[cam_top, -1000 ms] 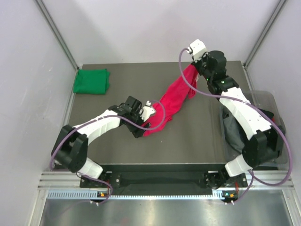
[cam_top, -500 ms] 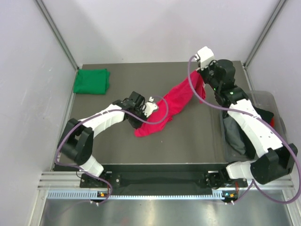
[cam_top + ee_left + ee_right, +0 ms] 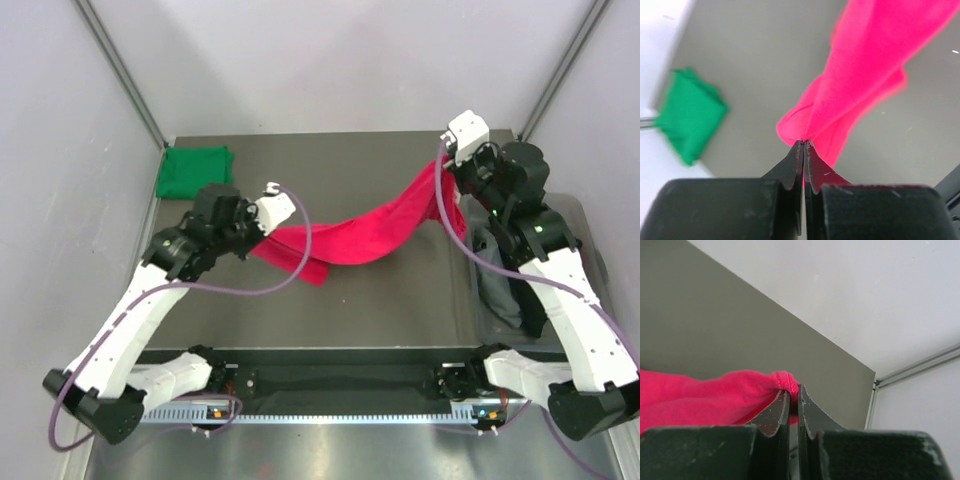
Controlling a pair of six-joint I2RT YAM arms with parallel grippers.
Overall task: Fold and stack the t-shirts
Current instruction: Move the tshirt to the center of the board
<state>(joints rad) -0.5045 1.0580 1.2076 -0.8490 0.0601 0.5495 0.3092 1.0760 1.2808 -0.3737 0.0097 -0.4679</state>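
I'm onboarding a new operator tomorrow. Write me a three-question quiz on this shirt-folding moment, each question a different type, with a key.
1. True or false: the pink t-shirt lies flat on the table.
2. The green t-shirt sits: A) at the table's far left corner; B) under the pink one; C) in a pincer.
3. Which pincers are shut on the pink t-shirt?
Key: 1 false, it is strung between the pincers; 2 A; 3 both, left pincer and right pincer.
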